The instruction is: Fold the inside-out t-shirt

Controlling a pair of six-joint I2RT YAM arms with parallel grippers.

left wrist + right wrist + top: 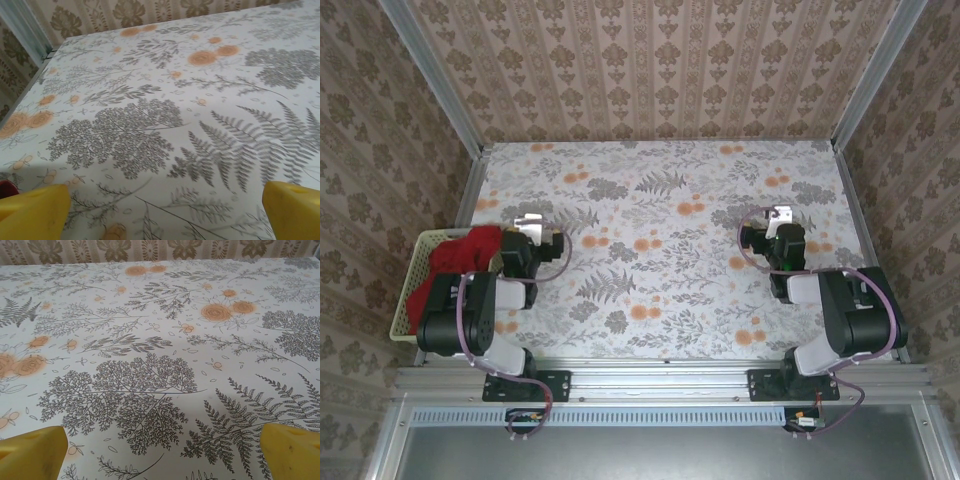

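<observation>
The inside-out t-shirt (448, 268) is a crumpled red heap in a pale green basket (404, 300) at the table's left edge; a sliver of the red cloth (5, 188) shows at the lower left of the left wrist view. My left gripper (532, 222) hovers just right of the basket, open, its yellow fingertips (32, 215) wide apart with only tablecloth between them (165, 220). My right gripper (780, 215) is on the right side of the table, far from the shirt. It is open too (162, 455), and its yellow fingertips (292, 450) hold nothing.
A floral tablecloth (660, 240) covers the table. Patterned walls with metal frame posts (430, 75) close in the back and both sides. A metal rail (660, 380) carrying both arm bases runs along the near edge.
</observation>
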